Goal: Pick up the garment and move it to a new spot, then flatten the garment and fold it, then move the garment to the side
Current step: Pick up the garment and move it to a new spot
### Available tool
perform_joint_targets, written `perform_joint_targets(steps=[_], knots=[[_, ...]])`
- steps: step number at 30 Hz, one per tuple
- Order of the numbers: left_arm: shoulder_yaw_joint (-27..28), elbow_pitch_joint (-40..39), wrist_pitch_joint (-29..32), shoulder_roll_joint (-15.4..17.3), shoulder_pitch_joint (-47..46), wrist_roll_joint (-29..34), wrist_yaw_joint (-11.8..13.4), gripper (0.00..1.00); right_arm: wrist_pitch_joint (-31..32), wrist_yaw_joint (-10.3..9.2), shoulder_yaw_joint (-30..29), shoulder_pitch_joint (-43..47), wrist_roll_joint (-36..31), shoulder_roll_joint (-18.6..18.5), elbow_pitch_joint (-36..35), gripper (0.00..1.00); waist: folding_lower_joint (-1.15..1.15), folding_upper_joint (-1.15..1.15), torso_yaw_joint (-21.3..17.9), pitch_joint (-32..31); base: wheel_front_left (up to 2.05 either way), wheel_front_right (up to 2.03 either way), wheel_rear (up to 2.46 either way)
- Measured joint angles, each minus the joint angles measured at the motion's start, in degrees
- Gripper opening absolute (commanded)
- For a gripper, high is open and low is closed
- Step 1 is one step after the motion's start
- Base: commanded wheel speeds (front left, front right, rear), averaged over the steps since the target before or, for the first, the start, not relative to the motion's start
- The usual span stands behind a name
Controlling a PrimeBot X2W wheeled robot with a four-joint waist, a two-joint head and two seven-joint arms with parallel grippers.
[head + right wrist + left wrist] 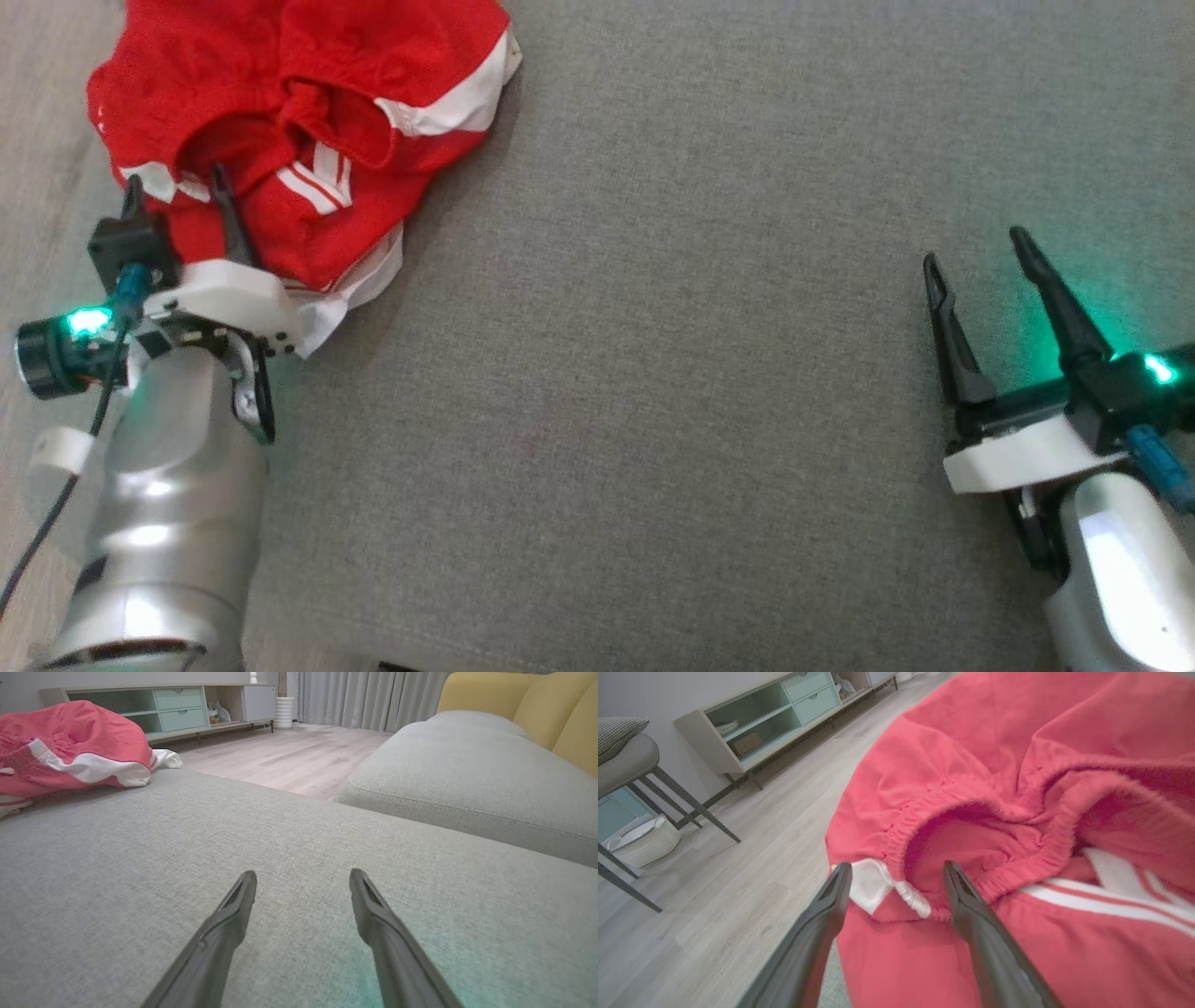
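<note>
The red garment (308, 121) lay crumpled at the far left corner of the grey cushion (653, 373), white stripes showing, one edge right by the wooden floor (37, 93). The left gripper (175, 182) was at the garment's near edge, jaws wide and holding nothing. In the left wrist view its 2 jaws straddled the gathered waistband (896, 835) and a white patch; whether they touched the cloth I could not tell. The right gripper (976, 250) was well apart from the garment, low over bare cushion at the right, jaws wide and empty, with a green glow on the fabric beside it. Behind the garment stood a cabinet (177, 704) with drawers, and a yellow-backed sofa (467, 765) sat beside the cushion
</note>
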Motion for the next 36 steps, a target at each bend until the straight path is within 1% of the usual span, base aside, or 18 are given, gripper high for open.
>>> perform_joint_targets(steps=[4,7,9,10,16,20,24,26,27,32,36], knots=[[0.5,4.7,0.0,0.9,-3.1,-0.4,1.2,1.0,-0.3,0.0,0.4,-1.5,0.0,-0.6,-0.9,1.0,0.0,0.0,-0.4,1.6,0.0,0.0,0.0],[0.7,5.9,0.0,1.6,-4.9,-0.9,1.3,1.0,-0.5,0.01,0.9,-1.7,0.0,-0.7,-1.4,1.0,0.0,0.0,-1.0,2.3,0.0,0.0,0.0],[0.6,3.9,-0.1,2.1,-5.3,-0.7,1.3,0.22,-0.6,0.01,1.0,-1.8,0.0,-0.7,-1.8,1.0,-0.01,0.0,-1.4,2.8,0.0,0.0,0.0],[0.3,2.1,-0.1,2.5,-5.4,-0.3,1.3,0.0,-0.6,0.01,1.0,-1.9,0.0,-0.7,-1.8,1.0,0.0,0.0,-1.6,2.9,0.0,0.0,0.0],[-1.1,-9.9,-0.2,4.2,-5.3,1.8,2.2,0.0,-0.6,0.01,0.9,-3.1,0.0,-0.2,-1.2,1.0,0.0,0.0,-3.3,2.5,0.0,0.0,0.0],[-3.0,-18.1,-0.4,6.4,-4.8,3.5,2.1,0.0,-0.5,0.01,1.4,-3.1,0.5,2.2,0.5,1.0,0.0,0.0,-5.4,0.6,0.0,0.0,0.0],[-4.0,-24.9,-0.4,7.3,-4.5,3.0,-1.0,0.0,-0.4,0.01,2.3,-3.0,1.2,4.8,1.2,1.0,-0.01,0.0,-8.3,-2.2,0.0,0.0,0.0],[-4.3,-27.3,-0.4,8.0,-4.6,2.5,-2.2,0.0,-0.4,0.01,2.4,-3.0,1.7,5.6,1.4,1.0,-0.01,0.0,-10.3,-3.6,0.0,0.0,0.0],[-5.1,-28.9,-0.4,8.7,-4.6,2.6,-3.4,0.0,-0.4,0.01,2.5,-2.9,2.2,6.2,1.7,1.0,-0.01,0.0,-12.4,-5.0,0.0,0.0,0.0],[-7.2,-32.1,-0.4,9.5,-6.1,2.2,-6.5,0.0,-0.4,0.01,2.4,-2.0,3.7,7.3,2.0,1.0,-0.02,0.0,-18.2,-8.6,0.0,0.0,0.0],[-9.7,-33.6,0.7,9.4,-9.4,2.2,-8.9,0.0,-0.4,0.01,2.4,0.8,5.7,7.5,2.1,1.0,-0.01,0.0,-23.3,-11.2,0.0,0.0,0.0]])
